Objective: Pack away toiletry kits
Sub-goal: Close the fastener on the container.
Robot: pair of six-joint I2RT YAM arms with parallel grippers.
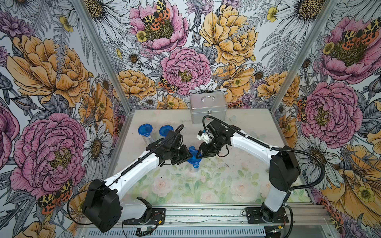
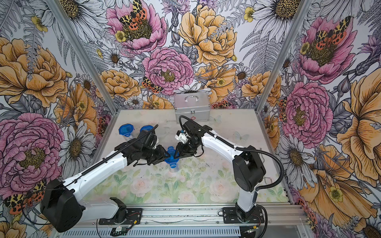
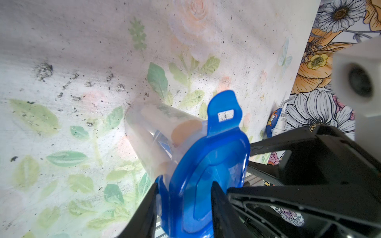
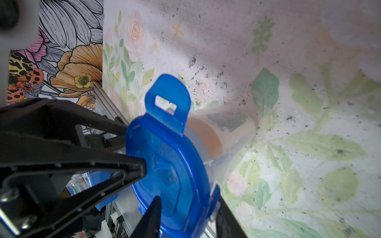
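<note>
A clear plastic cup (image 1: pixel 193 169) (image 2: pixel 174 168) stands mid-table with a blue clip-tab lid (image 1: pixel 193 158) (image 2: pixel 172 155) on it. Through its wall I see a white bottle with an orange cap (image 3: pixel 187 127) (image 4: pixel 208 138). My left gripper (image 1: pixel 189 157) (image 3: pixel 185 185) comes in from the left and is part open around the lid's edge, one finger on the lid's top and one outside its side tab. My right gripper (image 1: pixel 199 155) (image 4: pixel 188 201) is opening around the edge in the same way from the right. The lid (image 3: pixel 206 164) (image 4: pixel 165 148) has an end tab (image 3: pixel 223 111) (image 4: pixel 167 99) sticking up, unclipped.
Two more lidded clear cups (image 1: pixel 145 130) (image 1: pixel 165 131) stand at the back left, close behind my left wrist. A silver metal case (image 1: pixel 208 107) with a handle sits against the back wall. A small blue-white item (image 3: pixel 276 123) lies by the table's right edge.
</note>
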